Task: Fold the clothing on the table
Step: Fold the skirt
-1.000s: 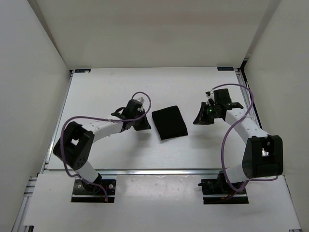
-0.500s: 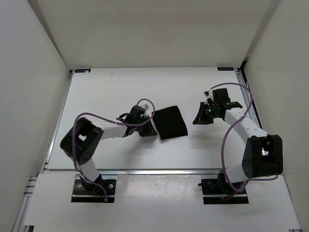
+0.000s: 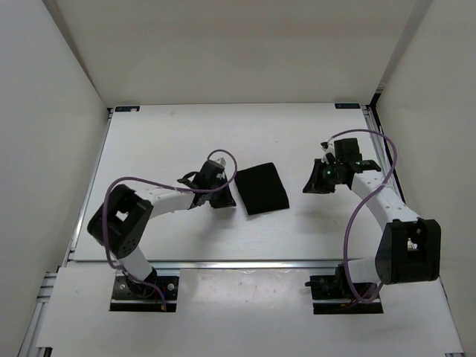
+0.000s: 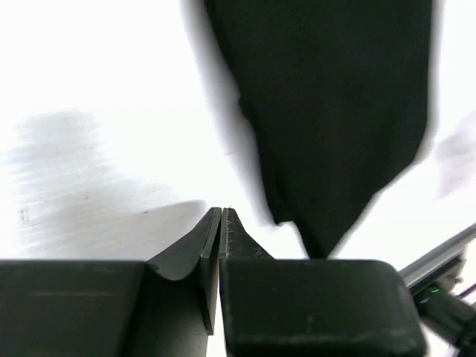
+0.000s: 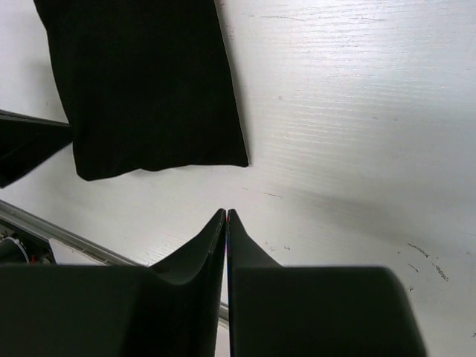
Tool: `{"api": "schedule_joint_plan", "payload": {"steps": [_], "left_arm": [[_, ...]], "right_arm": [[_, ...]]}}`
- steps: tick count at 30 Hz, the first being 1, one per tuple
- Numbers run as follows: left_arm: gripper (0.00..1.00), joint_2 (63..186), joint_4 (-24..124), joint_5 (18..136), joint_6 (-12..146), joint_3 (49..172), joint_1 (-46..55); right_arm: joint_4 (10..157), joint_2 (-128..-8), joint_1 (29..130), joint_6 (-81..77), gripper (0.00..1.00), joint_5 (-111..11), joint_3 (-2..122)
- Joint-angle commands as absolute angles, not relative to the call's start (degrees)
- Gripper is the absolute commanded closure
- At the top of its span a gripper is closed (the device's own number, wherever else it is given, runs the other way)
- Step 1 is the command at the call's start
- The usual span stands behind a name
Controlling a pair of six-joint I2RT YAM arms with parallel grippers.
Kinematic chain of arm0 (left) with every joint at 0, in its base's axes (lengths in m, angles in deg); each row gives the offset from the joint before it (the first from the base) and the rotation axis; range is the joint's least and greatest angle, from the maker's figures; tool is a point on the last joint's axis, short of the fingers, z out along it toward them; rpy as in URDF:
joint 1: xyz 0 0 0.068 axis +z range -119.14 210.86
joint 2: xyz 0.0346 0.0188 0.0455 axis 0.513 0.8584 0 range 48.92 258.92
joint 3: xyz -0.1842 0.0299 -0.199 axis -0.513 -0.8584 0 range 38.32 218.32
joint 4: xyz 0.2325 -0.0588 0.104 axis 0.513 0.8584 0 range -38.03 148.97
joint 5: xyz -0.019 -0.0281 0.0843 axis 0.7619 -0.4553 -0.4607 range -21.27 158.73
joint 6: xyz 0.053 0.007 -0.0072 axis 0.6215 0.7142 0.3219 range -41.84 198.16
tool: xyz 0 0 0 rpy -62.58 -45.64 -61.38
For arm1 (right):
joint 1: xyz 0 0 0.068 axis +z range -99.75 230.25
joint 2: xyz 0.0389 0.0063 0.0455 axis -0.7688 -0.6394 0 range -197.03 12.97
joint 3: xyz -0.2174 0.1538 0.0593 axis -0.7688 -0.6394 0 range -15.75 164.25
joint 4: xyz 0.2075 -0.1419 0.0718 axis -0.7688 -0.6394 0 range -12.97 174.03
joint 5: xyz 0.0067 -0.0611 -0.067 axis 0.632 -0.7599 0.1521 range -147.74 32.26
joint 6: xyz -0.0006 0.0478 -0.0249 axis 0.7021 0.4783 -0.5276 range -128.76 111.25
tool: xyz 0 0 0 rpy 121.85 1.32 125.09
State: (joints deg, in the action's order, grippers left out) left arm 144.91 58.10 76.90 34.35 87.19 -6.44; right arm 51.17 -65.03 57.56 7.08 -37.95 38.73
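Folded matte black fabric garment (image 3: 261,189) flat on white worktop (image 3: 163,141). Left pincer (image 3: 223,196) just beside its edge, right pincer (image 3: 312,183) apart. Both clenched, empty.

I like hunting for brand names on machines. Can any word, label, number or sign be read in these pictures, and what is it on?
None: no text can be read in any view.
The clothing is plain black, with no tag or print showing.
The table is bare white; its blue corner marks are too small to show any lettering.
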Motion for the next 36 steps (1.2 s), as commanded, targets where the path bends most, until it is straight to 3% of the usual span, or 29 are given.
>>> {"api": "schedule_joint_plan", "payload": {"steps": [1,5,11,25,32,36], "left_arm": [[1.00,137.00,60.78,72.58,35.89,90.97,-5.70],[1.00,133.65,47.69,81.72,29.31,87.02,-4.91],[1.00,141.11,47.49,84.37,29.56,88.51,-7.19],[1.00,154.03,56.01,76.82,35.88,89.83,-9.48],[1.00,140.72,56.27,76.48,36.76,93.24,-5.53],[0.87,129.02,65.04,70.24,41.15,93.61,-0.70]], "right_arm": [[51.60,-63.93,57.19,6.18,0.94,-38.05,39.35],[51.34,-65.60,58.25,5.66,0.94,-38.32,40.93],[51.07,-66.31,58.78,5.66,0.94,-38.66,41.20],[50.90,-64.55,56.05,4.87,0.94,-37.96,38.57],[50.11,-61.66,55.18,5.13,0.93,-38.05,39.80],[49.32,-59.19,53.85,6.10,0.91,-39.97,38.57]]}}
